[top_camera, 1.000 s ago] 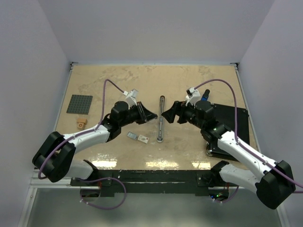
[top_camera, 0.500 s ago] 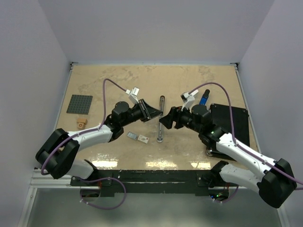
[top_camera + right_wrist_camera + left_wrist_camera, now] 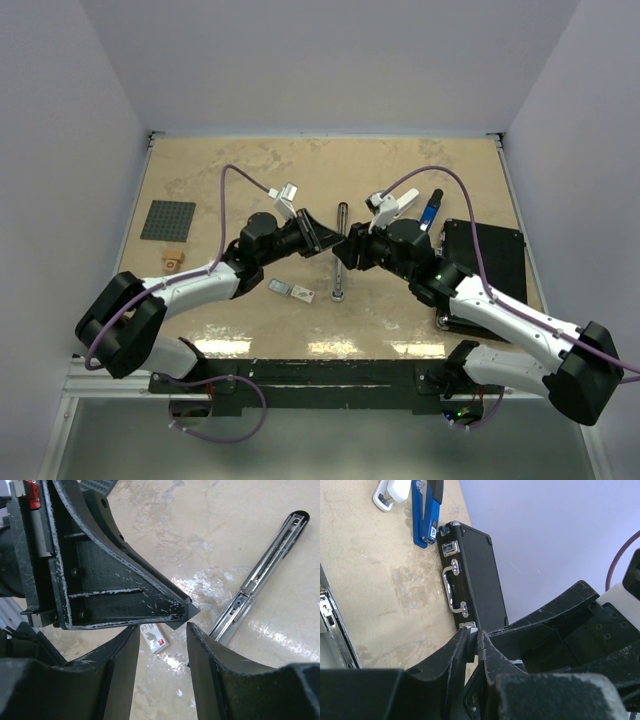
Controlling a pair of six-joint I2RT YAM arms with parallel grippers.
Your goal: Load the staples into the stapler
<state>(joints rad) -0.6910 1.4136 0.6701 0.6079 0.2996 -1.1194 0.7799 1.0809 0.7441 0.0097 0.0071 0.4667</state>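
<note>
Watching the two arms meet nose to nose over the middle of the table, my worry is a clash of fingers. The left gripper point(image 3: 473, 637) has its jaws pinched almost together; whether anything thin sits between them I can't tell. The right gripper point(image 3: 162, 630) has its jaws apart with nothing in them, and the left one's pointed tip hangs right at the mouth of that gap. If the right jaws close from here, they could bite the other gripper's fingers rather than anything meant to be passed, and any small piece between them would likely drop. Both tips also hover well above the long metal rail point(image 3: 340, 280), which I take for the stapler's opened staple channel, though a low push could knock it askew.

The staples box point(image 3: 303, 294), whitish with a red mark, lies flat on the table beside the rail's near end. The grey tray piece point(image 3: 279, 288) is just to its left. Neither is being touched, and nothing looks loaded yet.

A second ago the grippers sat close together on either side of the rail, the right jaws spread wider. Since then both have closed in over it and the right jaws have narrowed
</note>
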